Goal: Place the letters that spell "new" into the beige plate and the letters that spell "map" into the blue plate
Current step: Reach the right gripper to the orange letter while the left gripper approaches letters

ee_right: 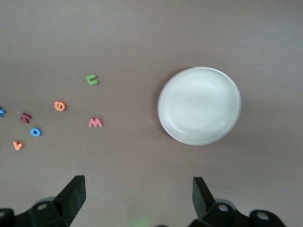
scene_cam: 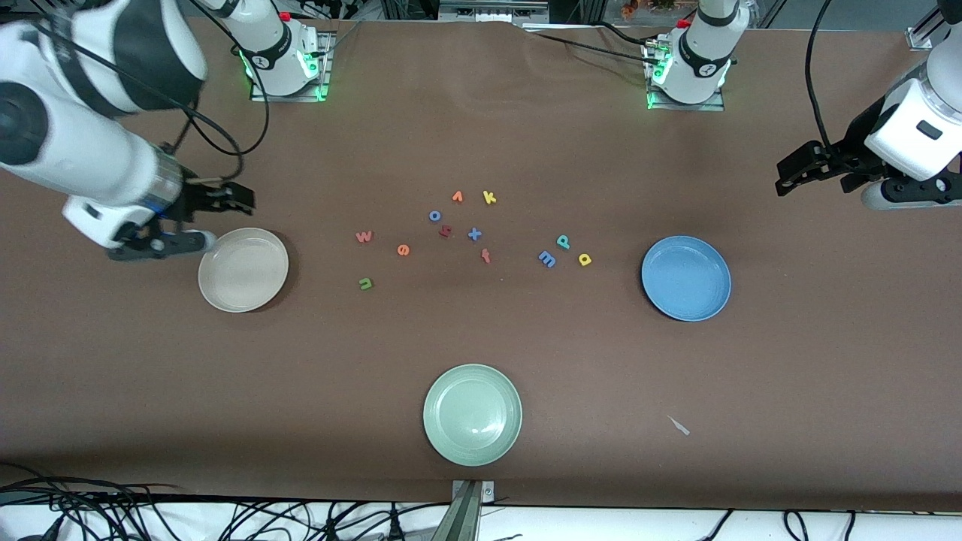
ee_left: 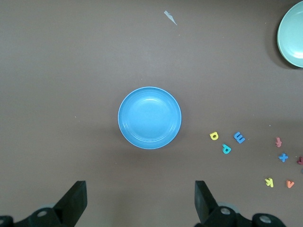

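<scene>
While all three plates lay bare, left gripper (scene_cam: 785, 174) and right gripper (scene_cam: 218, 218) hung with jaws wide, nothing held; letters scattered mid-desk.

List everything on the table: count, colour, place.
beige plate: 1, cream, right arm's end
blue plate: 1, blue, left arm's end
green plate: 1, pale green, nearest the front camera, mid-table
n, e, w: 3, green, orange, pinkish-red, beside the beige plate
m, a, p: 3, light blue, yellow, teal, beside the blue plate
other letters: 6, mixed colours, mid-table
scrap: 1, pale, nearer the front camera than the blue plate
right gripper: open, by the beige plate
left gripper: open, above the table at the left arm's end
</scene>
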Motion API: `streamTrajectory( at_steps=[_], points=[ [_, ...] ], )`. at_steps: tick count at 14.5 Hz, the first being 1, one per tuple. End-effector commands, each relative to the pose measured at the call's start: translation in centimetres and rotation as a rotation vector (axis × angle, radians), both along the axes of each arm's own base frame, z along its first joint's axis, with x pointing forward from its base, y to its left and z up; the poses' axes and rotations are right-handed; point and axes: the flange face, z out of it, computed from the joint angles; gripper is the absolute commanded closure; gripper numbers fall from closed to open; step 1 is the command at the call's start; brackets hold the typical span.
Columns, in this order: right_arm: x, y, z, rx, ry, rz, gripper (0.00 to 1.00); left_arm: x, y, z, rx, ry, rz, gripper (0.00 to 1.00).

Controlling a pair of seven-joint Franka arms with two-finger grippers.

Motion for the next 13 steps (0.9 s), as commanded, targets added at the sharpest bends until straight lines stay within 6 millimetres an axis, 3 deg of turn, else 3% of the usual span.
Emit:
streamTrajectory(
  at_steps=[1,5,7,10,13],
  points=[
    [0.8,3.9,-3.4,0.043,-0.011,0.023,0.00,0.3,0.2,0.3,-0.001,-0.007,-0.007,0.00],
    [-0.5,10.0,-8.5,0.011,-0.028,-0.058,0.00,0.3,0.2,-0.1,0.000,0.002,-0.002,0.00],
    [-2.0,11.7,-11.8,0.005,-0.059,-0.103,0.00,0.5,0.2,-0.4,-0.005,0.009,-0.008,0.00],
    [-4.3,15.1,-15.5,0.012,-0.103,-0.145,0.00,1.4,0.0,-2.5,-0.007,0.054,-0.021,0.00],
    [-5.5,17.7,-21.1,-0.023,-0.096,-0.234,0.00,2.1,-1.6,-4.0,-0.005,0.073,-0.045,0.00]
  ],
)
